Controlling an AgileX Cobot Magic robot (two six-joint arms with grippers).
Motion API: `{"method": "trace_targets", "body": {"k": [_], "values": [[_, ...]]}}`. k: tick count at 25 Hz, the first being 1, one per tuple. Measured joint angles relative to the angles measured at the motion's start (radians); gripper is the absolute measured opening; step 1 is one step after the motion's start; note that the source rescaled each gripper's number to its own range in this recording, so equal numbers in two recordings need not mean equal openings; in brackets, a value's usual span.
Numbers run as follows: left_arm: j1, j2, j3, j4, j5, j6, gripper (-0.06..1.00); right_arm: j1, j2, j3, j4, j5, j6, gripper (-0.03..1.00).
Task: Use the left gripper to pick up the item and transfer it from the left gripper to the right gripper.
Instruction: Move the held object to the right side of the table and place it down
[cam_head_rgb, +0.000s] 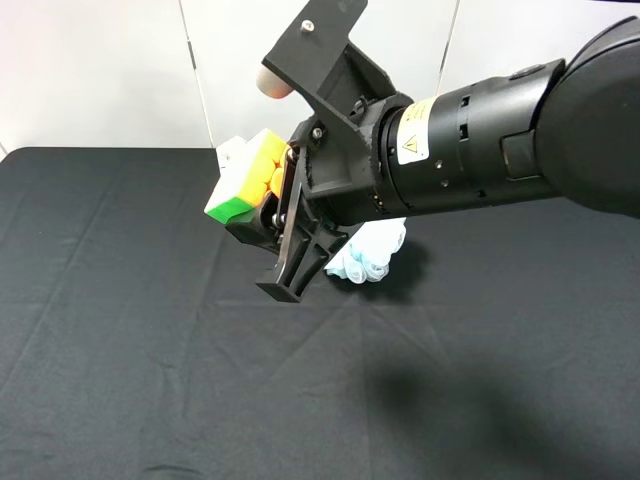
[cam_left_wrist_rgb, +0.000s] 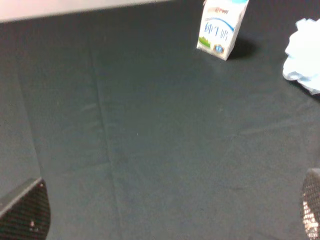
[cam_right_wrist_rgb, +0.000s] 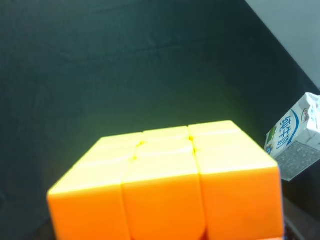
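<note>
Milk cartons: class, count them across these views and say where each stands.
1. The milk carton stands on the black cloth near the blue pouf; the right arm may hide others.

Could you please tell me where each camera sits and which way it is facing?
Exterior high: mounted high, looking down on the black table; shows the right gripper and its arm holding the puzzle cube aloft, bath pouf behind.
Left wrist: on the left arm, facing down across the table toward the milk carton; the left gripper shows as two fingertips, wide apart.
Right wrist: on the right arm, facing the puzzle cube's orange face close up; no fingers clearly visible.
Shared: both wrist views show the milk carton.
</note>
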Motion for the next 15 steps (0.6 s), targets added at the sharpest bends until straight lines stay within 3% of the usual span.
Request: {"method": "trace_targets", "body": {"k": [15], "values": [[0.0,-0.205,0.267,-0.084,-0.024,0.043,0.98,0.0,0.001,0.0,0.0,0.033,0.024,0.0]]}}
